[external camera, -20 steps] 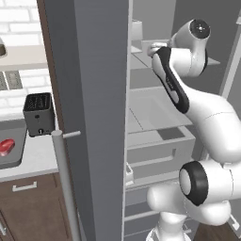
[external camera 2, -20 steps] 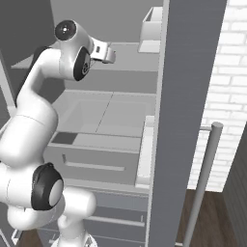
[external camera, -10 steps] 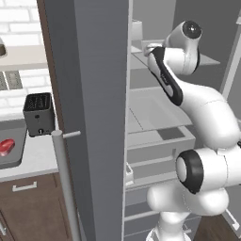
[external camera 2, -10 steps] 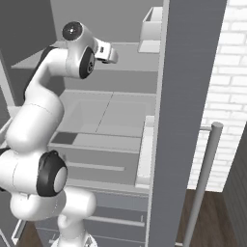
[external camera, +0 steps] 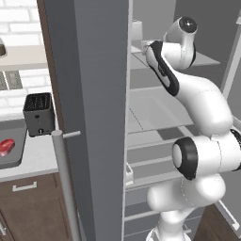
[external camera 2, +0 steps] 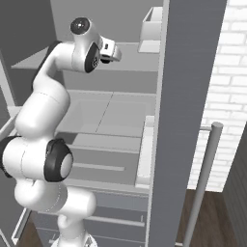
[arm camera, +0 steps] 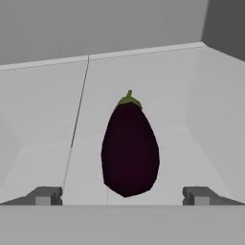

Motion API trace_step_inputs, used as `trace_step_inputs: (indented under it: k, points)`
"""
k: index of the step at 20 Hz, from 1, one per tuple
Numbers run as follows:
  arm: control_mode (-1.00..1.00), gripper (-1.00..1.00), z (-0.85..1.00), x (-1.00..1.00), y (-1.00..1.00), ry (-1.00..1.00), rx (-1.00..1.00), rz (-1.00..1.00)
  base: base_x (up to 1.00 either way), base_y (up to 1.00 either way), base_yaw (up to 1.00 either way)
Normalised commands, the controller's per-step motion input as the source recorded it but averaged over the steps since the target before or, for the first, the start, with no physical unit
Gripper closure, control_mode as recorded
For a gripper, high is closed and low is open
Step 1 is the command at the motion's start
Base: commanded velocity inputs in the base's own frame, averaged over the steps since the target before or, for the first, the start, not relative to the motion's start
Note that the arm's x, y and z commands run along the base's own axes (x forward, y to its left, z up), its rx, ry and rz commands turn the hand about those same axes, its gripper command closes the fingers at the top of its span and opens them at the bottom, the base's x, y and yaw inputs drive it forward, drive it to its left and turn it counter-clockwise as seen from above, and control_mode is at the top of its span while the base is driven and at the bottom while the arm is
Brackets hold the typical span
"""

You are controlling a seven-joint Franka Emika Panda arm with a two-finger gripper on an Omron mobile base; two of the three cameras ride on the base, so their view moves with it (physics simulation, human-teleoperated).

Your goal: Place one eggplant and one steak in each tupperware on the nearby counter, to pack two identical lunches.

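Hand view has the gripper (arm camera: 122,196) spread wide, one finger tip at each side, nothing between them, lined up on the near-black eggplant (arm camera: 130,149) just beyond, which lies on a pale fridge shelf (arm camera: 43,139) with its green stem pointing away, probably for an end-on grab. Farther left, on the counter (external camera: 35,160), a red steak (external camera: 5,146) sits in a grey tupperware (external camera: 19,150) cut off by the frame edge.

Open grey fridge door (external camera: 89,94) with bar handle (external camera: 66,183), white brick wall (external camera 2: 226,96), dark wood floor (external camera 2: 212,217), black toaster (external camera: 38,113) on the bench (external camera: 33,160)
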Motion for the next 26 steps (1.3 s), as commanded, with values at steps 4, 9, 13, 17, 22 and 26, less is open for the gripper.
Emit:
trace_step_inputs:
  k: [4, 9, 13, 17, 22, 26]
  points:
    - [-1.0, -1.0, -0.15, 0.18, -0.01, 0.0, 0.0, 0.02, 0.0, 0.0, 0.0]
    - [-1.0, -1.0, -0.06, 0.13, 0.0, 0.0, 0.0, 0.0, 0.0, 0.0, 0.0]
    - [-1.0, -1.0, -0.07, 0.21, 0.0, 0.0, 0.0, 0.0, 0.0, 0.0, 0.0]
    - [-1.0, -1.0, -0.11, 0.24, 0.0, 0.0, 0.0, 0.0, 0.0, 0.0, 0.0]
    - [-1.0, 1.0, -0.01, 0.06, 0.0, 0.0, 0.0, 0.01, 0.0, 0.0, 0.0]
    - [-1.0, 1.0, 0.0, 0.0, 0.0, 0.0, 0.0, 0.0, 0.0, 0.0, 0.0]
